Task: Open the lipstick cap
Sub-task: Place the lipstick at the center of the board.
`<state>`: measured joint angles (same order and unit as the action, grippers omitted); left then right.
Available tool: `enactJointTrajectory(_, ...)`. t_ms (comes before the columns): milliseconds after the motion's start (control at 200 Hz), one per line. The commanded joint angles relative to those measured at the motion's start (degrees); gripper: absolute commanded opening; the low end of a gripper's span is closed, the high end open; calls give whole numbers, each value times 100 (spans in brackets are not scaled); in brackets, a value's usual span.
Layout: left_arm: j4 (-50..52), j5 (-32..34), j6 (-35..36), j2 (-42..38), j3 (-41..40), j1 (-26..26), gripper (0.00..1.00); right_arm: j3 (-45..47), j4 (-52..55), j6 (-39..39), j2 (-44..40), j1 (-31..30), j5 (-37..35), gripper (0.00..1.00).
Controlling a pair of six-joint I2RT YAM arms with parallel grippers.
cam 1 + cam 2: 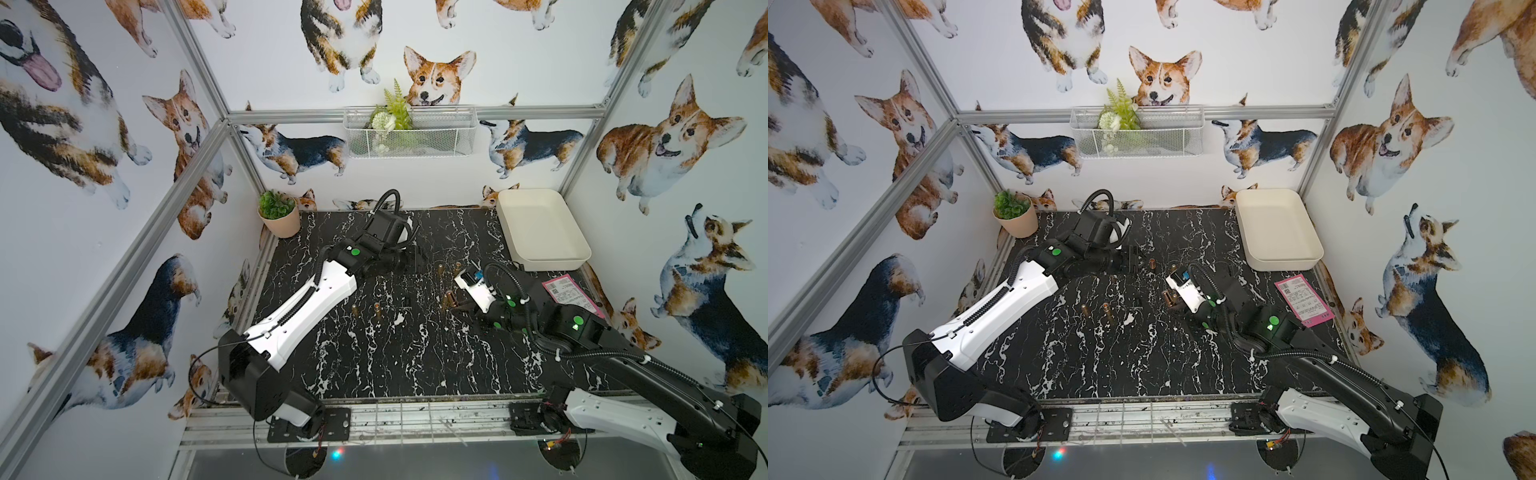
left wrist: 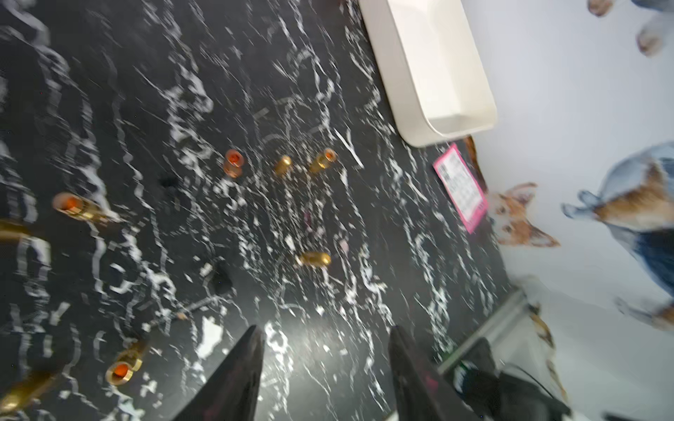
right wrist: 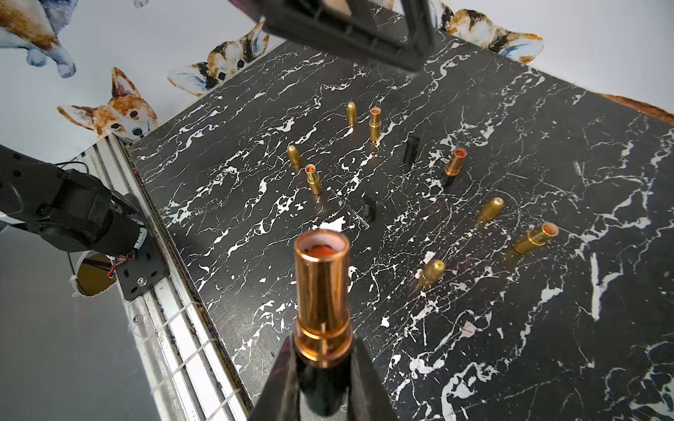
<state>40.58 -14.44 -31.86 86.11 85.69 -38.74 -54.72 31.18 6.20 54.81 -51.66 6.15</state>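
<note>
My right gripper (image 3: pixel 321 342) is shut on the black base of a copper lipstick (image 3: pixel 321 288). It holds the tube upright above the table, with the top open and no cap on it. In both top views the lipstick (image 1: pixel 448 298) (image 1: pixel 1169 297) shows at the middle right of the table. Two black caps (image 3: pixel 411 149) (image 3: pixel 369 207) stand loose on the marble. My left gripper (image 2: pixel 325 330) is open with nothing between its fingers. It hovers at the far middle of the table (image 1: pixel 417 259), apart from the held lipstick.
Several gold open lipsticks (image 3: pixel 313 178) and bullet-shaped gold caps (image 3: pixel 431 272) stand or lie scattered over the black marble table (image 1: pixel 395 365). A white tray (image 1: pixel 540 226) sits at the back right with a pink card (image 1: pixel 571 295) in front of it. A potted plant (image 1: pixel 278 214) is at the back left.
</note>
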Motion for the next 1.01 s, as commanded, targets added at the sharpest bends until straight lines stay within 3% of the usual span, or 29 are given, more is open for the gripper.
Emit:
enactJointTrajectory(0, 570, -1312, -125, -95, 126, -21, 57, -249, -174, -212, 307, -2, 29, 9)
enactJointTrajectory(345, 1673, -1386, 388, 51, 625, -166, 55, -664, -93, -330, 1083, 2, 221, 9)
enactJointTrajectory(1001, 1698, -1528, 523, 121, 518, -220, 49, -911, -246, -348, 1472, 0, 492, 9)
